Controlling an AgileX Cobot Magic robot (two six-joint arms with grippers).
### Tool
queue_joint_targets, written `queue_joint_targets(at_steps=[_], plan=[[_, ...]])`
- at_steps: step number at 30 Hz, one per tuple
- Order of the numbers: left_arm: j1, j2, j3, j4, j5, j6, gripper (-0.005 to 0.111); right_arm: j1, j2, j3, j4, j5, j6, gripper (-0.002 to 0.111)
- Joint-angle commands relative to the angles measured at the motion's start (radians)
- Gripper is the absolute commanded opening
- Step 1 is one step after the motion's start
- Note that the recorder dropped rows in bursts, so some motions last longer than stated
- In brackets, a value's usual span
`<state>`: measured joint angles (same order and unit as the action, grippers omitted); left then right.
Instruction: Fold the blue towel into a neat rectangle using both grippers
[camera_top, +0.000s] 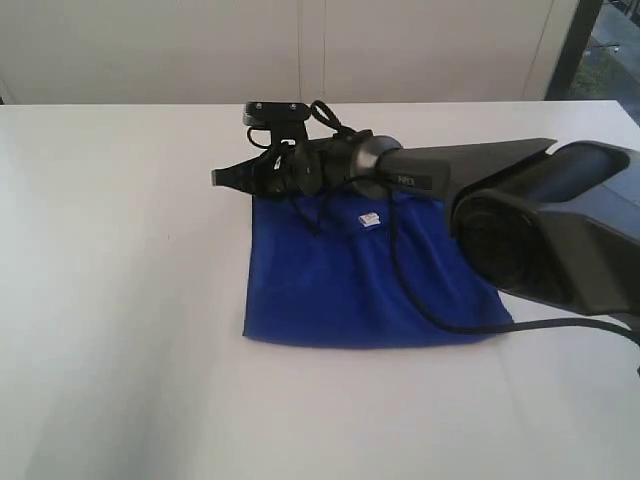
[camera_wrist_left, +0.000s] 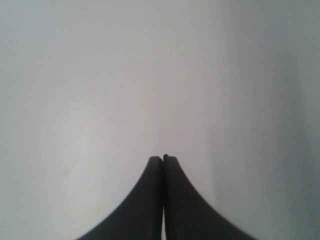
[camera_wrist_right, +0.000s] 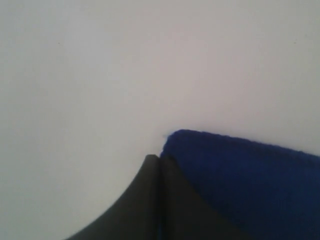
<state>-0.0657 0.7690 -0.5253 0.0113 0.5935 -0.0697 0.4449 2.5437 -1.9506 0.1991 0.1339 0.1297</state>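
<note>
The right gripper (camera_wrist_right: 159, 161), a black arm end with two narrow black fingers (camera_wrist_right: 142, 195), is clenched: the fingers meet along one seam with no gap. Its tips sit right at a rounded corner of the deep royal-blue soft cloth towel (camera_wrist_right: 240, 180). The cloth lies against one finger, but I cannot tell whether any of it is nipped in the seam. The left gripper (camera_wrist_left: 163, 160) is clenched too, grasping nothing, above the bare white table (camera_wrist_left: 75, 75), with no cloth in its view.

Further out, the exterior view shows the black right arm (camera_top: 480, 165) reaching in from the right, above the towel. The towel lies flat on the table, right of the middle, with a small white label (camera_top: 369, 220) face up near its far edge. A thin black cable (camera_top: 420, 310) loops over the blue surface towards the near right corner.

As I judge it, shut jaws at the corner would push and ruck the cloth rather than lift it, skewing the fold. The looping cable could snag and drag the cloth. A one-sided lift, with the left gripper off the cloth, would leave a slanted edge.

No container shows in any view; the towel rests straight on the table
</note>
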Motion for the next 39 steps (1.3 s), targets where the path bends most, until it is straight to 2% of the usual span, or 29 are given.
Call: queue_joint_targets(at_steps=[1,11,13,15,18,20,29,34,39], plan=[[0.005,-0.007,0.006,-0.003,0.006,0.0,0.0,-0.004,0.019,0.008,-0.01,0.006,-0.004,0.0],[0.005,-0.007,0.006,-0.003,0.006,0.0,0.0,-0.004,-0.153,0.008,-0.012,0.097,-0.004,0.0],[0.005,-0.007,0.006,-0.003,0.006,0.0,0.0,-0.006,-0.217,0.008,-0.014,0.184,-0.004,0.0],[0.005,-0.007,0.006,-0.003,0.006,0.0,0.0,-0.02,-0.276,0.008,-0.016,0.351,-0.011,0.0],[0.005,-0.007,0.006,-0.003,0.006,0.0,0.0,-0.089,-0.321,0.012,-0.016,0.649,-0.114,0.0],[0.005,-0.007,0.006,-0.003,0.006,0.0,0.0,-0.143,-0.349,0.062,-0.016,0.732,-0.13,0.0],[0.005,-0.007,0.006,-0.003,0.006,0.0,0.0,-0.362,-0.617,0.493,-0.016,0.627,-0.244,0.0],[0.005,-0.007,0.006,-0.003,0.006,0.0,0.0,-0.363,-0.629,0.545,0.027,0.565,-0.326,0.0],[0.005,-0.007,0.006,-0.003,0.006,0.0,0.0,-0.342,-0.525,0.514,0.099,0.469,-0.422,0.0]])
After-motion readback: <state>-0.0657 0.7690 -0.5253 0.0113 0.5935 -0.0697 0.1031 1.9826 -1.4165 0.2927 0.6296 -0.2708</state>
